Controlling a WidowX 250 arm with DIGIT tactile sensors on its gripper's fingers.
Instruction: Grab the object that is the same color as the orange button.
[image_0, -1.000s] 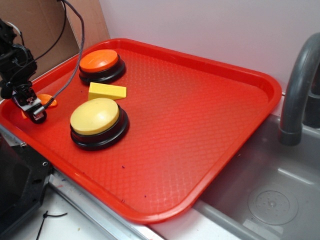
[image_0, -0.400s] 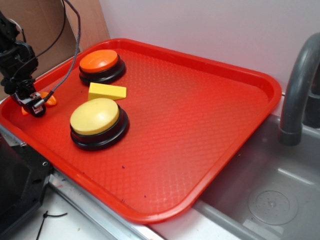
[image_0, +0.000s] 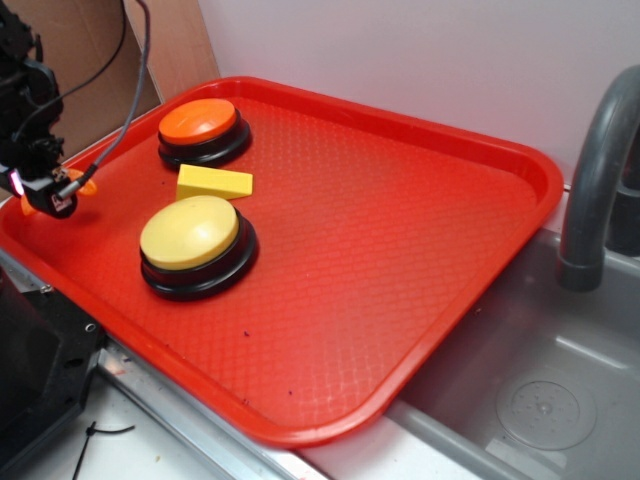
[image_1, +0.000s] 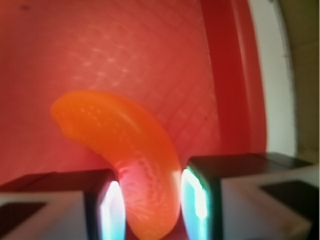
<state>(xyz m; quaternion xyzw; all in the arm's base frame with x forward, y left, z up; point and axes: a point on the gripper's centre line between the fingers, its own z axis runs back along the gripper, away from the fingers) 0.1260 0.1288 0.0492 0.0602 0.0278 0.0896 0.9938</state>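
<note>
The orange crescent object (image_1: 125, 145) is pinched between my two fingers, its curved end sticking out ahead over the red tray floor. My gripper (image_1: 150, 205) is shut on it. In the exterior view the gripper (image_0: 45, 195) hangs at the far left edge of the tray (image_0: 540, 170), with bits of the orange object (image_0: 83, 184) showing on either side of the fingers. The orange button (image_0: 198, 122) on its black base stands in the tray's back left corner, to the right of the gripper and farther back.
A yellow dome button (image_0: 190, 232) on a black base sits near the tray's front left. A yellow wedge (image_0: 214, 182) lies between the two buttons. A grey faucet (image_0: 600, 160) and sink (image_0: 540, 400) are at the right. Brown cardboard (image_0: 95, 40) stands behind the arm.
The gripper has moved left and a little up toward the tray's left rim, carrying the orange object with it. The buttons and wedge have not moved.
</note>
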